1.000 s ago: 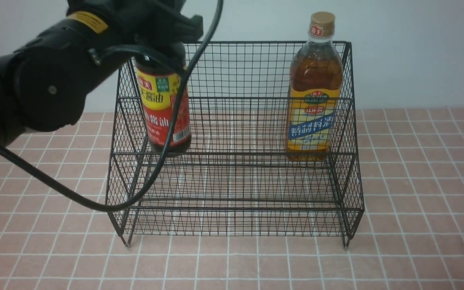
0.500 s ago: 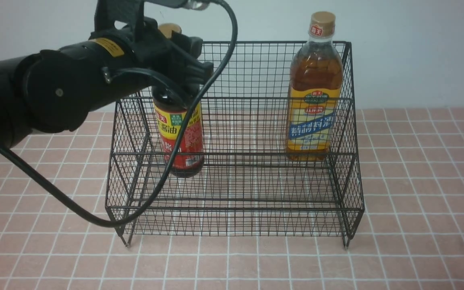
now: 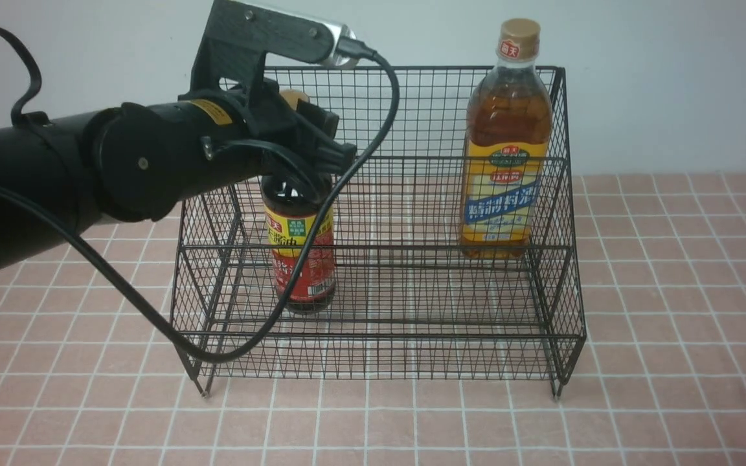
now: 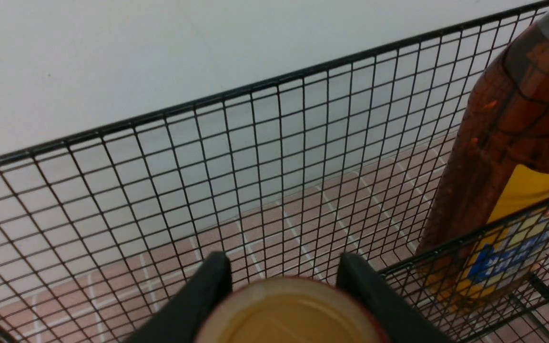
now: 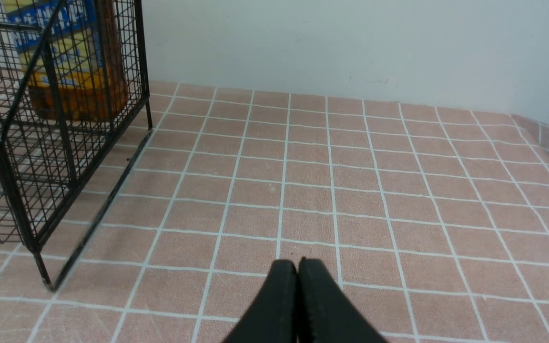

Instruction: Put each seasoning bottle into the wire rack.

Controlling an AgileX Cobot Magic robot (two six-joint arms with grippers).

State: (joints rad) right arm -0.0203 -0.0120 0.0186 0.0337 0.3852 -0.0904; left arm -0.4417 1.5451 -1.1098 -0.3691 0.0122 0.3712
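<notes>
The slim dark soy-sauce bottle (image 3: 302,259) stands upright inside the lower tier of the black wire rack (image 3: 379,336), at its left side. My left gripper (image 3: 305,145) is shut on its neck from above. In the left wrist view the bottle's tan cap (image 4: 289,314) sits between the two black fingers (image 4: 208,286). Whether its base touches the mesh floor I cannot tell. The amber bottle (image 3: 506,149) with the yellow-blue label stands on the upper tier at the right, also seen in the left wrist view (image 4: 508,157). My right gripper (image 5: 297,267) is shut and empty over the tiles.
The rack's side wall (image 5: 60,143) and the amber bottle (image 5: 74,71) lie beside my right gripper in its wrist view. The left arm's black cable (image 3: 153,310) hangs across the rack's front left corner. Pink tiles (image 3: 671,323) surround the rack, and a pale wall stands behind.
My left arm has come down and a little to the right, carrying the soy-sauce bottle from upper-tier height into the lower tier. The amber bottle has stayed put.
</notes>
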